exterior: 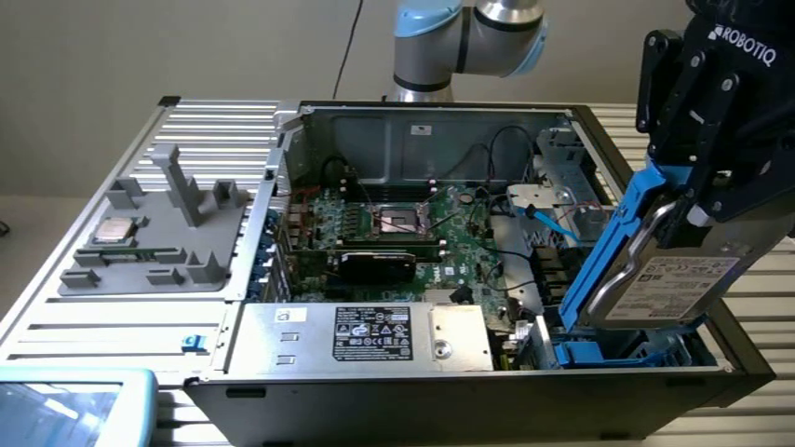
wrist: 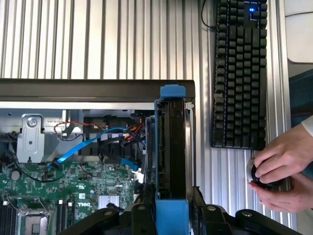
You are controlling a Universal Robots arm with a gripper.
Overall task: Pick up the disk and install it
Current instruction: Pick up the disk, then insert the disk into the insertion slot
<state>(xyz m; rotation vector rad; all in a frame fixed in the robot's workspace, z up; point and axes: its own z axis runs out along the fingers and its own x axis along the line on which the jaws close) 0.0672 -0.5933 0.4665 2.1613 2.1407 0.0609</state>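
Blue-railed grey metal disk [wrist: 173, 147] edge-on, clamped in black gripper [wrist: 171, 208], at rim of open black PC case [wrist: 98, 90].
Inside: green motherboard [wrist: 73, 191], blue flat cable [wrist: 83, 147]. Black keyboard [wrist: 239, 73] on ribbed metal table [wrist: 98, 39]; a person's hands [wrist: 286, 164] hold a small dark object [wrist: 261, 182] just beside it.

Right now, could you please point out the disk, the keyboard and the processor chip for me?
disk [exterior: 677, 279], exterior view, on its white label.
keyboard [wrist: 239, 73], wrist view, on its middle keys.
processor chip [exterior: 115, 230], exterior view, on its metal top.
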